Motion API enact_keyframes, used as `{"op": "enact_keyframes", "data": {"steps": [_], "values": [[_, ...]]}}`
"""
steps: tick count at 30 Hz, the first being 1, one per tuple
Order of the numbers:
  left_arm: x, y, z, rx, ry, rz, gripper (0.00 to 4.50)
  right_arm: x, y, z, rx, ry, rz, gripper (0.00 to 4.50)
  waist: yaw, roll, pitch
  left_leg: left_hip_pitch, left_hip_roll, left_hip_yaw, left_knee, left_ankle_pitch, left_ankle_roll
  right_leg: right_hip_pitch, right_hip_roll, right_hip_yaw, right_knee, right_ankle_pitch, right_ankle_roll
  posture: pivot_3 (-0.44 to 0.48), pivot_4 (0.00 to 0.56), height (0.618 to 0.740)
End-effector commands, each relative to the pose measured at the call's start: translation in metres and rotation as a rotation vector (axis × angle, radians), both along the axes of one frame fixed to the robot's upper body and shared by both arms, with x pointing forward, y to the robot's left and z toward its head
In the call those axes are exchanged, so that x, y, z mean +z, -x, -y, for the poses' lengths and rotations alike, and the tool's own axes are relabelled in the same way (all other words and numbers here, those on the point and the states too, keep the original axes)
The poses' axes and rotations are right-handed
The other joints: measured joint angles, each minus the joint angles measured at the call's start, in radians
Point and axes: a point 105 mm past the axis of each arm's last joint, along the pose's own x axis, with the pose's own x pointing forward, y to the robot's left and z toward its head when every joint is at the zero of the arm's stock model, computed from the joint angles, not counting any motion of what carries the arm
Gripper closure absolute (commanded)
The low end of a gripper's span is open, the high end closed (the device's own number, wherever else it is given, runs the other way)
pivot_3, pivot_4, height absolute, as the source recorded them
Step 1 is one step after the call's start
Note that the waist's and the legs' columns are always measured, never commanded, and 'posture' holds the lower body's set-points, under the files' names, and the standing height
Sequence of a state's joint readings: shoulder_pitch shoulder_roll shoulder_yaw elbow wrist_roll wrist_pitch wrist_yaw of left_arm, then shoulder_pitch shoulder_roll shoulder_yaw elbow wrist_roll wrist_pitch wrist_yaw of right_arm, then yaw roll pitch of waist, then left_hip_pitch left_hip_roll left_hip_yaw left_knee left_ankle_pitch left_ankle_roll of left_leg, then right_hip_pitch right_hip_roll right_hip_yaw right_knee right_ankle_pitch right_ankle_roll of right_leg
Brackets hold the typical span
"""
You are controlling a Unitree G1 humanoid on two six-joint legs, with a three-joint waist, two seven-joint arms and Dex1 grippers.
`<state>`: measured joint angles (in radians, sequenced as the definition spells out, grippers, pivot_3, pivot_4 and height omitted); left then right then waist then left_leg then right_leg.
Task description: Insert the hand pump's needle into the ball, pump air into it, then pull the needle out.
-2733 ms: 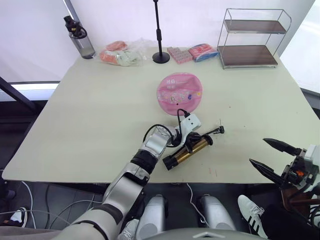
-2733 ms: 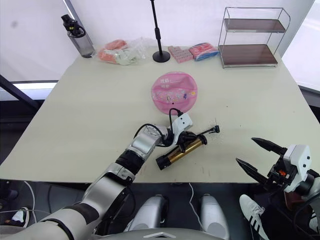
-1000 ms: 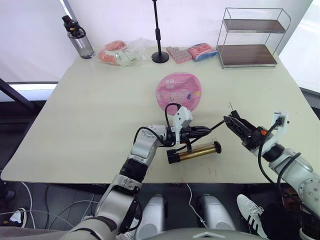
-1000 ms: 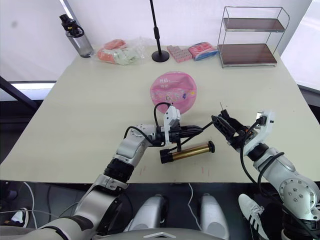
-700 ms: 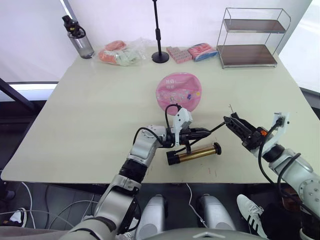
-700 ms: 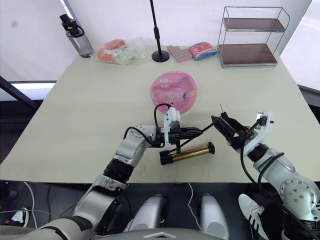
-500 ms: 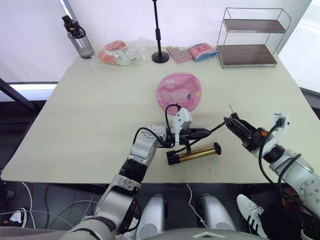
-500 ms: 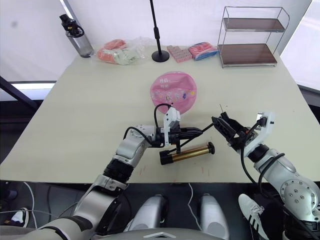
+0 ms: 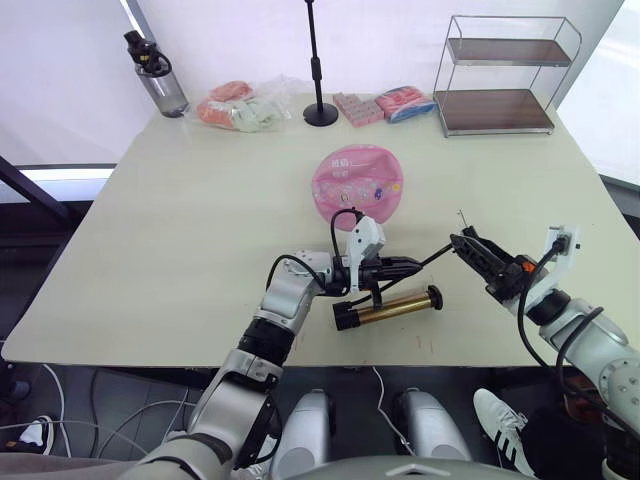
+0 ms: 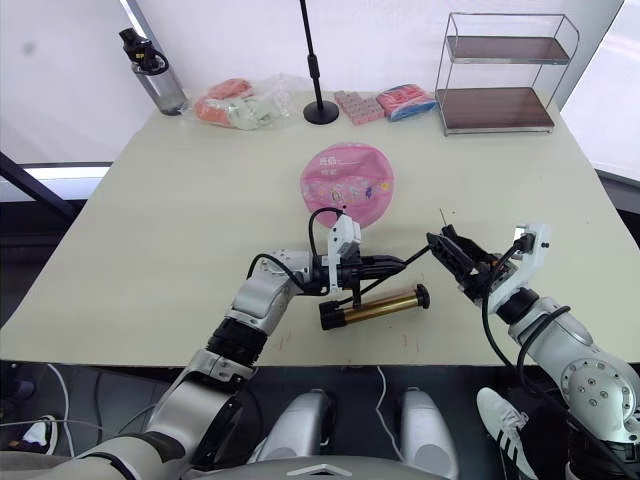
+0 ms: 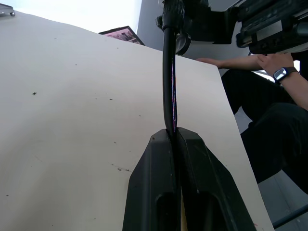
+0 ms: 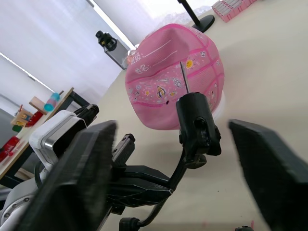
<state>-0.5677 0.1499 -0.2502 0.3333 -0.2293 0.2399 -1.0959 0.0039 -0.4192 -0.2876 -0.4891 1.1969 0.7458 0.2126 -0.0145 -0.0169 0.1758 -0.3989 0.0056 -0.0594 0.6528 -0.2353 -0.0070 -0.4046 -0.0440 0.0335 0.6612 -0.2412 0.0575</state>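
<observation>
Two grippers: left gripper (image 9: pixel 405 265) pinching hose (image 11: pixel 169 82), right gripper (image 9: pixel 470 247) seemingly spread around needle (image 12: pixel 184 77) fitting.

On the beige counter (image 9: pixel 180 220) in front of you, the pink printed ball (image 9: pixel 360 184) lies near the middle. Nearer you than the ball, the gold-barrelled hand pump (image 9: pixel 388 306) lies on its side close to the front edge. Your left gripper (image 9: pixel 408 266) sits just behind the pump, between it and the ball, and your right gripper (image 9: pixel 472 250) is to the right of both. The pump's thin black hose (image 11: pixel 169 82) runs between the two grippers, its fitting with the thin metal needle (image 12: pixel 184 76) standing between the right fingers (image 12: pixel 269 163), the ball beyond it.

Along the far edge, left to right, you have the dark-capped water bottle (image 9: pixel 158 74), clear bags of pink packets (image 9: pixel 240 106), the black stand pole (image 9: pixel 318 62), more pink packets (image 9: pixel 385 104) and the two-tier wire shelf (image 9: pixel 497 76).
</observation>
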Motion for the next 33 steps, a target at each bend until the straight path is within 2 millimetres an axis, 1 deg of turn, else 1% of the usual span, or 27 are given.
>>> {"op": "enact_keyframes", "data": {"steps": [1,2,3,4,12,19,20,21,22,23,25,29,30,33], "values": [[0.008,0.003,0.005,-0.031,0.013,0.033,4.5,0.011,0.002,-0.002,0.006,0.01,0.057,2.75,0.0,0.0,0.0,0.0,0.0,0.0,0.0,0.0,0.0,0.0,0.0,0.0,0.0,0.0,0.0,0.0,0.15,0.731],[0.007,0.004,0.005,-0.032,0.013,0.033,4.5,0.011,0.002,-0.002,0.006,0.012,0.057,3.27,0.0,0.0,0.0,0.0,0.0,0.0,0.0,0.0,0.0,0.0,0.0,0.0,0.0,0.0,0.0,0.0,0.15,0.731],[0.007,0.004,0.005,-0.032,0.013,0.033,4.5,0.011,0.002,-0.002,0.005,0.012,0.057,3.89,0.0,0.0,0.0,0.0,0.0,0.0,0.0,0.0,0.0,0.0,0.0,0.0,0.0,0.0,0.0,0.0,0.15,0.731],[0.007,0.004,0.005,-0.032,0.013,0.033,4.5,0.011,0.002,-0.002,0.005,0.013,0.057,4.18,0.0,0.0,0.0,0.0,0.0,0.0,0.0,0.0,0.0,0.0,0.0,0.0,0.0,0.0,0.0,0.0,0.15,0.731],[0.007,0.002,0.005,-0.025,0.016,0.033,4.5,0.009,0.004,-0.003,0.007,0.022,0.057,4.19,0.0,0.0,0.0,0.0,0.0,0.0,0.0,0.0,0.0,0.0,0.0,0.0,0.0,0.0,0.0,0.0,0.15,0.731],[0.006,-0.001,0.0,0.003,0.014,0.034,4.5,0.013,0.003,-0.005,0.003,0.033,0.086,4.19,0.0,0.0,0.0,0.0,0.0,0.0,0.0,0.0,0.0,0.0,0.0,0.0,0.0,0.0,0.0,0.0,0.15,0.731],[0.007,-0.003,-0.001,0.011,0.014,0.038,3.64,0.014,0.003,-0.006,0.003,0.035,0.096,4.19,0.0,0.0,0.0,0.0,0.0,0.0,0.0,0.0,0.0,0.0,0.0,0.0,0.0,0.0,0.0,0.0,0.15,0.731],[0.008,-0.005,-0.003,0.021,0.014,0.045,3.17,0.015,0.002,-0.006,-0.004,0.042,0.108,4.19,0.0,0.0,0.0,0.0,0.0,0.0,0.0,0.0,0.0,0.0,0.0,0.0,0.0,0.0,0.0,0.0,0.15,0.731],[0.009,-0.007,-0.005,0.032,0.015,0.054,3.17,0.018,0.001,-0.007,-0.011,0.052,0.134,4.19,0.0,0.0,0.0,0.0,0.0,0.0,0.0,0.0,0.0,0.0,0.0,0.0,0.0,0.0,0.001,0.0,0.15,0.731],[0.01,-0.008,-0.006,0.039,0.015,0.061,2.85,0.02,0.0,-0.007,-0.016,0.059,0.151,4.19,0.0,0.0,0.0,0.0,0.0,0.0,0.0,0.0,0.0,0.0,0.0,0.0,0.0,0.0,0.001,0.0,0.15,0.731],[0.014,-0.01,-0.011,0.051,0.014,0.092,2.08,0.022,-0.001,-0.007,-0.028,0.075,0.181,4.19,-0.001,0.0,0.0,0.0,0.0,0.0,0.0,0.0,0.0,0.0,0.0,0.0,0.0,0.0,0.001,0.0,0.15,0.731],[0.031,-0.015,-0.024,0.073,0.038,0.155,0.12,0.023,-0.002,-0.008,-0.03,0.163,0.256,4.19,0.0,0.0,0.0,0.0,0.0,0.0,0.0,0.0,0.0,0.0,0.0,0.0,0.0,0.0,0.001,0.0,0.15,0.731],[0.036,-0.017,-0.027,0.085,0.041,0.172,0.02,0.022,-0.001,-0.01,-0.014,0.183,0.267,4.19,0.0,0.0,0.0,0.0,0.0,0.0,0.0,0.0,0.0,0.0,0.0,0.0,0.0,0.0,0.001,0.0,0.15,0.731],[0.049,-0.024,-0.039,0.119,0.042,0.216,0.02,0.023,0.002,-0.014,0.015,0.255,0.337,4.19,0.0,0.0,0.0,0.0,0.0,0.0,0.0,0.0,0.0,0.0,0.0,0.0,-0.001,0.0,0.001,0.0,0.15,0.731]]}}
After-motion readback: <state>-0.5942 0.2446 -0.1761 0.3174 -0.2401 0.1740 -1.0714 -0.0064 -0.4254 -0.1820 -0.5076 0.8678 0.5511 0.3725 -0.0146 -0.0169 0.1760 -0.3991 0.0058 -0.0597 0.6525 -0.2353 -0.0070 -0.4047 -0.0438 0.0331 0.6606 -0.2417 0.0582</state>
